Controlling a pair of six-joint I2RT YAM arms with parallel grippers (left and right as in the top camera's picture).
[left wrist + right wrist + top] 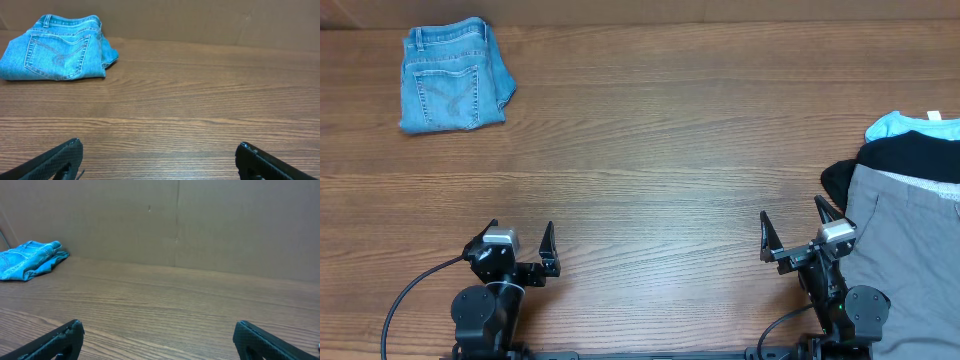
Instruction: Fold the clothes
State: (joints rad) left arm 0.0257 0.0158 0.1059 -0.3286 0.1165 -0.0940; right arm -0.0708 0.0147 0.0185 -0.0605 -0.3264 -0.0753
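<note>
Grey shorts (pixel 905 260) spread, right edge | denim shorts (pixel 453 77) folded, far-left

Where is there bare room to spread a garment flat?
The middle of the brown wooden table is bare, from the folded blue denim shorts far left to the grey cotton shorts at right. Crowded: the right edge, where those, a black garment and a light-blue garment overlap.
</note>
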